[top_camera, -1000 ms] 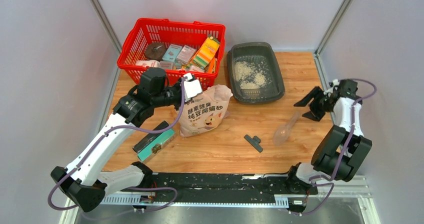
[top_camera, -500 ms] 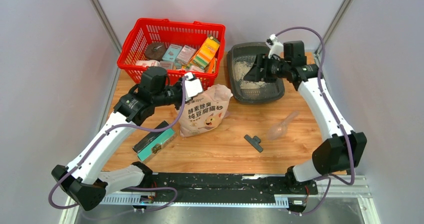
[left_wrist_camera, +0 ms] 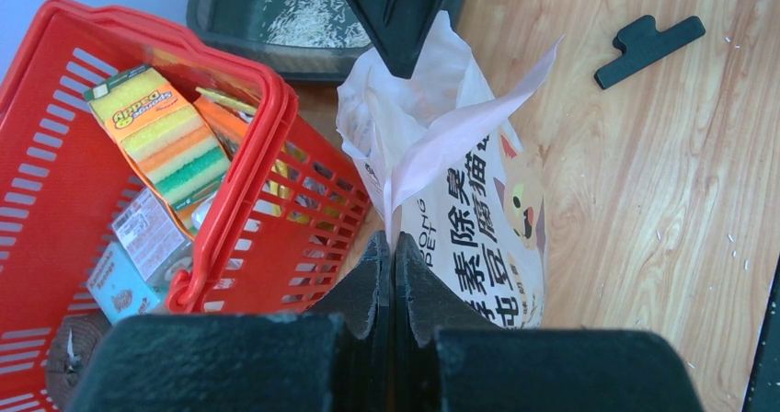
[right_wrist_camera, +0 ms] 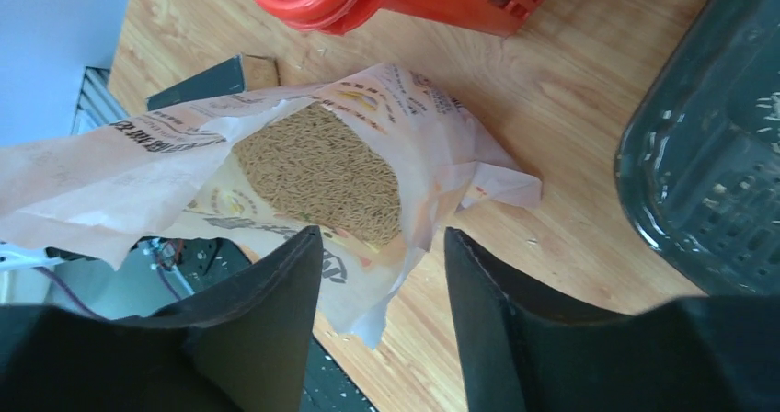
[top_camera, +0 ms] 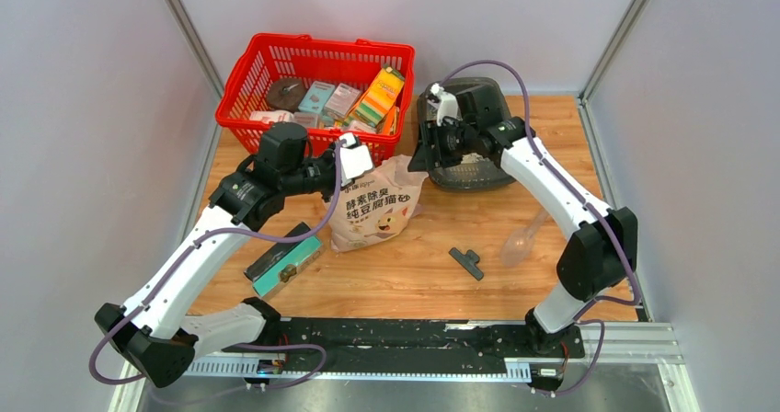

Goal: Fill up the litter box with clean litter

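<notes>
- While the left gripper (left_wrist_camera: 394, 245) is clenched on only a thin flap at the top of the bag (top_camera: 375, 205), everything depends on that one pinch. If the flap slips or tears, the bag may slump and spill across the table (top_camera: 414, 279).
- The right gripper (right_wrist_camera: 379, 239) hovers with its jaws apart and the bag's loose rim between them, at the open mouth's edge on the litter box side. A careless descent could crush the soft paper or fold the mouth shut.
- Most of the clean litter (right_wrist_camera: 322, 168) sits inside the bag, which stands just left of and nearer than the litter box (top_camera: 469, 183). Only a thin scatter lies in the tray. Tipping from a one-sided hold may send granules over the near rim onto the wood.
- The red basket (top_camera: 241, 90) stands just beside the bag on the far left, so a swing could snag on it.
- The clear scoop (top_camera: 524, 239) lies well apart on the near right, so fetching it would leave the bag held by one pinch.
</notes>
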Robot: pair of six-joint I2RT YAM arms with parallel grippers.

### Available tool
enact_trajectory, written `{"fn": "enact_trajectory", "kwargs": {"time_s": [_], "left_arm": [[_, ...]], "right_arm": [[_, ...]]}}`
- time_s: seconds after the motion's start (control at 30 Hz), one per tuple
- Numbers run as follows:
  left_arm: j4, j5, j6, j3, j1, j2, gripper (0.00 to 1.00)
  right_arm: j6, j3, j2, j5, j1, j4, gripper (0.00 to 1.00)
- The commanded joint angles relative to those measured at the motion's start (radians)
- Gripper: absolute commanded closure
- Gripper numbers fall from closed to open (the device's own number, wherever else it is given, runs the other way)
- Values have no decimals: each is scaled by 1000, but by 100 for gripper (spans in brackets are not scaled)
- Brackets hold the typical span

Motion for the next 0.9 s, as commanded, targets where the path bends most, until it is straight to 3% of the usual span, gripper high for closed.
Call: {"fn": "enact_trajectory", "kwargs": {"time_s": [0.0, 0.03, 0.13, 0.27, 0.3, 0.33, 0.43, 0.63, 0.73, 0.87], "left_arm": [[60, 62, 24, 45, 0, -21, 100], [60, 67, 27, 45, 1, -21, 100], [67, 82, 47, 49, 0, -12, 100], [115, 128, 75, 64, 0, 19, 100], [118, 137, 76, 71, 0, 25, 100], [118, 151, 79, 82, 1, 42, 100], [98, 168, 113, 111, 0, 48, 100], [78, 128, 282, 53, 0, -18, 100], [61, 118, 459, -8, 0, -62, 100], [219, 44, 472, -115, 0, -99, 100]], "right_arm": [[-12, -3, 12, 103, -4, 11, 50], [-12, -6, 12, 105, -4, 12, 58], [-16, -23, 9, 126, -4, 6, 67], [-35, -49, 0, 180, -5, -12, 72], [-38, -56, -3, 178, -5, -11, 77], [-41, -63, -9, 174, -5, -8, 91], [-35, -66, -35, 154, -5, -15, 100], [-45, -80, -118, 99, -5, -68, 100], [-55, -86, -156, 91, -4, -75, 100], [-64, -86, -179, 57, -7, -86, 100]]}}
